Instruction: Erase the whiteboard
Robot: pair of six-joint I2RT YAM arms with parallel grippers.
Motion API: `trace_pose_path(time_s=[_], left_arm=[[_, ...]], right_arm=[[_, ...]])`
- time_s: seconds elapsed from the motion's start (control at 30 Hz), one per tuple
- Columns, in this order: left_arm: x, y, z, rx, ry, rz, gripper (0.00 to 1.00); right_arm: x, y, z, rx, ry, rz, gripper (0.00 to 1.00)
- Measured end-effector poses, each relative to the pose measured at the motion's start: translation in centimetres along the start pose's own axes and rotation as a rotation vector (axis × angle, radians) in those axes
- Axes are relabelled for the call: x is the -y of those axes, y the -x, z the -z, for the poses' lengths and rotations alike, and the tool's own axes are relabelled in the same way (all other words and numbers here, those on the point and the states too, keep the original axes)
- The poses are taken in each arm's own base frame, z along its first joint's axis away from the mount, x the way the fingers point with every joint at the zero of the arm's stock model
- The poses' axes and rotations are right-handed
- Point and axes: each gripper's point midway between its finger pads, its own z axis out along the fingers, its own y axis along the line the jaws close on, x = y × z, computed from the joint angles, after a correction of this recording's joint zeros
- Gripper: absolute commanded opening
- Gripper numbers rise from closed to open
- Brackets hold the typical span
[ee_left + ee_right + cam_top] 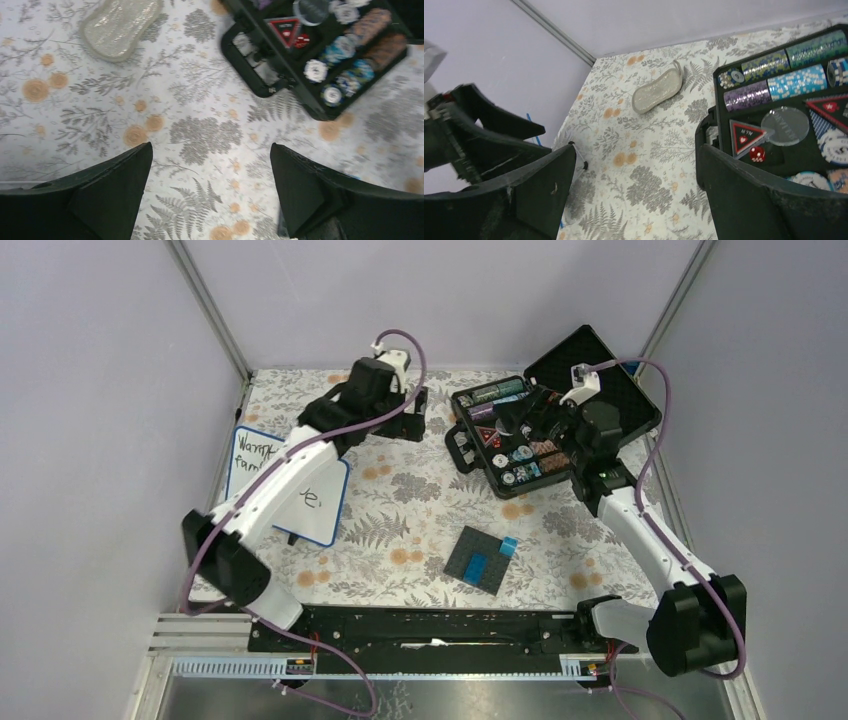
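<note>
The whiteboard (262, 468) stands propped up at the left of the table. It is white with a thin blue rim and dark handwriting, and my left arm crosses over it and hides its middle. My left gripper (408, 416) is open and empty at the back of the table, to the right of and beyond the board. In the left wrist view (210, 165) it hangs above bare floral cloth. My right gripper (512, 420) is open and empty over the left edge of the chip case; in the right wrist view (636, 170) cloth and a pale oblong pad show beyond its fingers.
An open black poker chip case (520, 440) sits at the back right, its lid up. A pale glittery oblong pad (120, 25) lies on the cloth near the back, also in the right wrist view (658, 91). A dark grey studded plate (481, 560) with blue bricks lies front centre.
</note>
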Motion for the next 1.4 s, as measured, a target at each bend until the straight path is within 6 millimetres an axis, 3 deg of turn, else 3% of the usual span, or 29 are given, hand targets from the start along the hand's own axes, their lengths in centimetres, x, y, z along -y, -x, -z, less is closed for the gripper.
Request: trace_pose_path(time_s=[0.17, 0.27, 0.43, 0.57, 0.73, 0.9, 1.17, 1.4], left_arm=[[-1.6, -1.0, -5.3, -0.097, 0.138, -0.064, 0.99], [-2.4, -1.3, -9.6, -0.152, 0.219, -0.112, 0.98], [-4.4, -1.9, -18.0, -0.206, 0.370, -0.214, 0.85], [-7.0, -4.4, -21.7, -0.269, 0.490, -0.293, 0.82], [-10.2, -5.9, -22.9, -0.312, 0.609, -0.381, 0.80], [-11.8, -5.9, -23.8, -0.304, 0.638, -0.377, 0.98], [-13.4, -6.9, -25.4, -0.319, 0.511, -0.183, 0.99], [-15.5, -6.1, -26.9, -0.279, 0.454, -0.054, 0.99]], right_arm=[[1.0, -1.1, -0.8, 0.014, 0.032, 0.106, 0.99], [2.1, -2.1, -0.7, 0.009, 0.024, 0.177, 0.99], [3.8, -4.1, 1.1, 0.003, -0.005, 0.281, 0.99], [4.0, -3.5, 2.0, 0.043, -0.022, 0.333, 0.99], [3.5, -2.8, 1.9, 0.074, -0.006, 0.357, 0.99], [3.4, -2.6, 1.7, 0.089, 0.002, 0.361, 0.99], [3.8, -3.1, 1.4, 0.083, 0.002, 0.358, 0.99], [4.2, -3.6, 1.2, 0.071, -0.003, 0.354, 0.99]])
